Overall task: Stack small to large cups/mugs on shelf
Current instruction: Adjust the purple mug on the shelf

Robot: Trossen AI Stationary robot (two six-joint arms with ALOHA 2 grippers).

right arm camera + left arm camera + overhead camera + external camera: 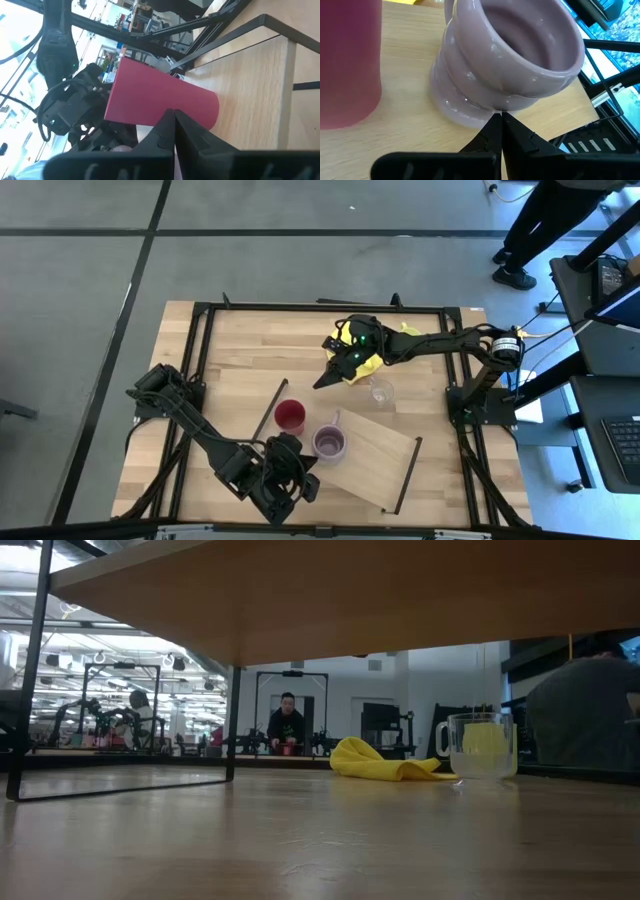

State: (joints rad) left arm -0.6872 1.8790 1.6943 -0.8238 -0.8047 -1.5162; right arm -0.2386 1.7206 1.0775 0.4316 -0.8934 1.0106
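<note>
Beside glass tumbler [381, 392]: yellow cloth [372, 360], right tool [320, 384] closed.

red cup [290, 416]: I am seeing flat red, no pattern
purple mug [330, 442]: showing pale glossy purple
glass tumbler [381, 392]: looking clear
cloth [385, 762]: showing plain yellow
shelf [375, 452]: showing light wood with black end rails
my fingers [495, 135]: showing black

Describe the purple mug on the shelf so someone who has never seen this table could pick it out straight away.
Find the shelf, the light board with black end rails lying at an angle on the table. The purple mug stands upright near the shelf's middle, right of the red cup and just ahead of the left tool. Only it is pale lilac with a ribbed body and a handle; the glass tumbler is clear.
</note>
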